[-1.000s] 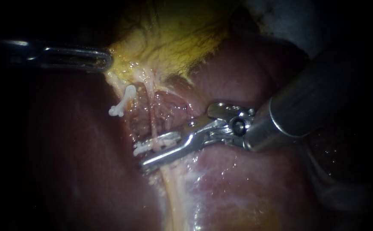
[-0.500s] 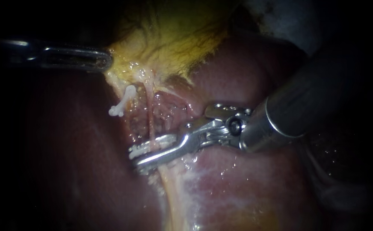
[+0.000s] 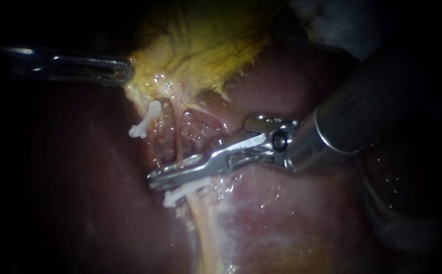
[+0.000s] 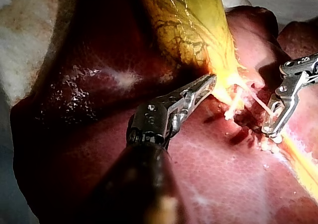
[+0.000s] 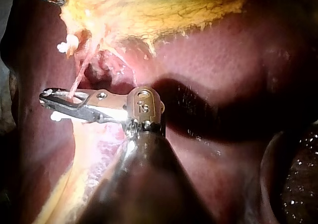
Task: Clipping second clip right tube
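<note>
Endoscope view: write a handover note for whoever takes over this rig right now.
The left instrument has its jaws shut on the gallbladder edge. The right instrument lies across the right tube, with a white clip showing just below its tip. An upper clip sits on the strand left of that tube. Whether the white clip is locked on cannot be seen. Left to do: confirm its hold, then back the right instrument away.

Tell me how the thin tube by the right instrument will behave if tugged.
Probably floppy: the tube is a thin strand running from the gallbladder. Likely fragile, being far thinner than the right instrument. Probably slippery; wet glints show around it.
</note>
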`<state>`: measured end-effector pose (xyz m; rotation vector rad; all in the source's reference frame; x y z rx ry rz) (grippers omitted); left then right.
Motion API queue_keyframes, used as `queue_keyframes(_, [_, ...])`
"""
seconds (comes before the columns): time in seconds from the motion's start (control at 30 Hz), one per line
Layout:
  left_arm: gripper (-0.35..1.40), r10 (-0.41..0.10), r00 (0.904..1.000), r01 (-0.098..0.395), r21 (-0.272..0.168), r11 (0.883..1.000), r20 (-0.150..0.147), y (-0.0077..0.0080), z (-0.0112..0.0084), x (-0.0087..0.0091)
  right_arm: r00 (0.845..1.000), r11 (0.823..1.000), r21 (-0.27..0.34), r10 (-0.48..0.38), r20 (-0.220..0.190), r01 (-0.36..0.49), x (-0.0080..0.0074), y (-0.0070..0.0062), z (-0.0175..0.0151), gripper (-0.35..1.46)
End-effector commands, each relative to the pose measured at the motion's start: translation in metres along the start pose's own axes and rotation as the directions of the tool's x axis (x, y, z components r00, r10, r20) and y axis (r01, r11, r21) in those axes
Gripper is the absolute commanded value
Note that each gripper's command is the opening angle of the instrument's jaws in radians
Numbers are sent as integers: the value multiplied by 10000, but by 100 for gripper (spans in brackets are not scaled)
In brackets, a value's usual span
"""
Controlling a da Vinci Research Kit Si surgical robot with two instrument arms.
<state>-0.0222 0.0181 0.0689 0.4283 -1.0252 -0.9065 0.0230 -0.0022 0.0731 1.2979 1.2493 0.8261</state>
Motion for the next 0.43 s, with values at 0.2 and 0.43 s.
queue_keyframes(0.2, [-35, -2, 10000, 2, 3, 10000, 0, 0, 0, 0, 9997, 9998, 189, -26, 236, 22, -1, -1, -1, -35])
queue_keyframes(0.43, [-35, -1, 10000, 1, 5, 10000, 0, 1, 0, 0, 9997, 9998, 187, -26, 235, 22, -1, -1, -1, -35])
